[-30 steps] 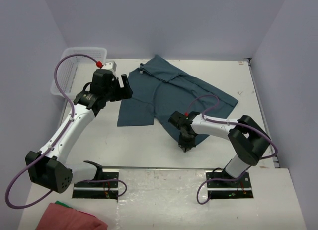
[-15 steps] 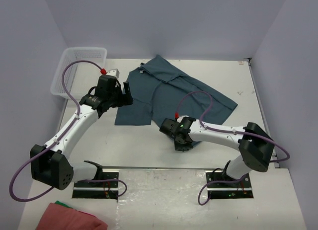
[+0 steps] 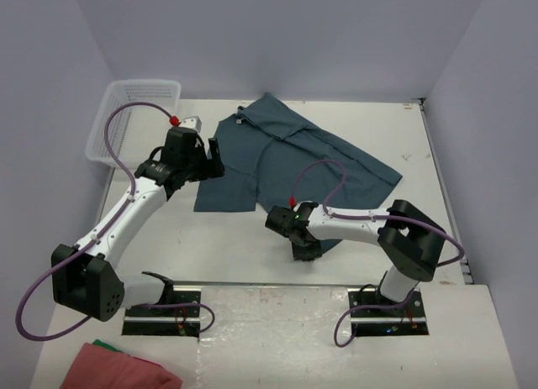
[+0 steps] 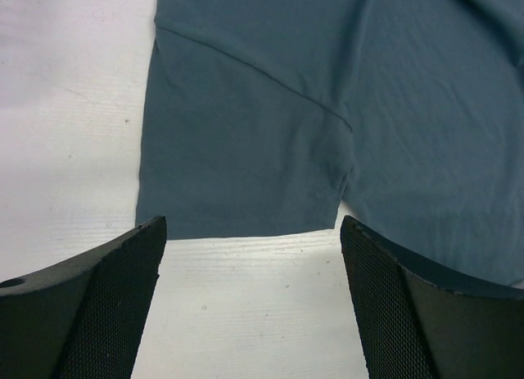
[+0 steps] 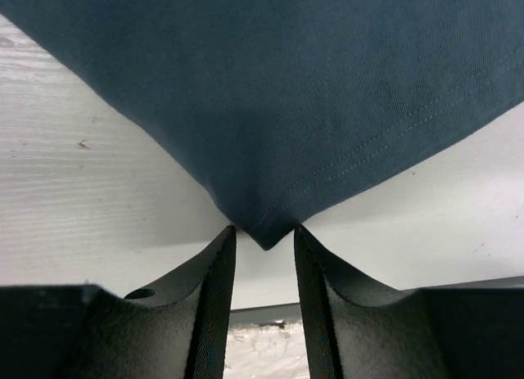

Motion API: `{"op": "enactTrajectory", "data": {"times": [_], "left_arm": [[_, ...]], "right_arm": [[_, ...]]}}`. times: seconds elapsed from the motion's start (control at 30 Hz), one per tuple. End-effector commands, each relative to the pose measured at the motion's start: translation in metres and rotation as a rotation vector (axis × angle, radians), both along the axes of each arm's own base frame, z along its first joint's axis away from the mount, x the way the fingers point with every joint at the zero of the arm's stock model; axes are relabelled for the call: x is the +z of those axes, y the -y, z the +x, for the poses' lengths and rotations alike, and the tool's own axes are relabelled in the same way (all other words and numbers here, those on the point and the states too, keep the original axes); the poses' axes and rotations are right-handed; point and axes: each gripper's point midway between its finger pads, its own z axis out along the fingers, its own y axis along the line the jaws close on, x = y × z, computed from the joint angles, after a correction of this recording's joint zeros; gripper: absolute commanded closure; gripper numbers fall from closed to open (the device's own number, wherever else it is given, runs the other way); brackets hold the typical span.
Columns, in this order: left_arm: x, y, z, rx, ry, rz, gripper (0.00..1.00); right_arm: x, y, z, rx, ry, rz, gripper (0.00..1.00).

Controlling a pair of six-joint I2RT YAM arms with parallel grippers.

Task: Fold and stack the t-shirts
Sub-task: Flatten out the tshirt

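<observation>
White bench (image 3: pixel 403 145) carries one dark teal-blue t-shirt (image 3: pixel 294 158), lying loosely spread and creased across its middle, from the far centre out to the right; not folded. White plastic basket (image 3: pixel 134 99) stands at the far left corner, well apart from the shirt. Pink-red cloth (image 3: pixel 118 370) with a green edge lies at the near left corner, in front of the arm bases. Left gripper (image 4: pixel 254 232) hangs above the shirt's left sleeve with its jaws wide apart, the sleeve hem just beyond its fingertips, holding nothing. Right gripper (image 5: pixel 264 232) sits low at the shirt's near corner, jaws narrowly parted; the corner's tip lies at their mouth, not pinched.
</observation>
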Motion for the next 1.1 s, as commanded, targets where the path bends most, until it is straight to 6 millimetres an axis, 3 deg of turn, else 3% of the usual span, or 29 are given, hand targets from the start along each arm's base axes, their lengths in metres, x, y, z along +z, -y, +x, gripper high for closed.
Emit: {"op": "enactTrajectory", "data": {"times": [0.0, 0.33, 0.57, 0.8, 0.93, 1.07], "left_arm": [[0.012, -0.001, 0.008, -0.001, 0.049, -0.006, 0.13], [0.022, 0.001, 0.008, -0.015, 0.066, -0.012, 0.13], [0.024, 0.001, 0.008, -0.015, 0.071, -0.011, 0.13], [0.008, -0.004, 0.003, 0.001, 0.038, 0.012, 0.13], [-0.012, -0.012, -0.004, 0.047, -0.009, 0.031, 0.12], [-0.034, -0.022, -0.016, 0.119, -0.078, 0.044, 0.11]], "right_arm": [[-0.003, -0.006, 0.011, 0.03, 0.046, -0.007, 0.63], [-0.017, -0.003, 0.019, 0.033, 0.047, -0.023, 0.68], [-0.033, -0.005, 0.013, 0.022, 0.019, 0.024, 0.82], [-0.04, -0.001, 0.01, 0.004, 0.007, 0.03, 0.98], [-0.02, -0.005, 0.02, 0.015, 0.062, 0.048, 1.0], [0.032, -0.017, 0.037, 0.033, 0.163, 0.117, 1.0]]}}
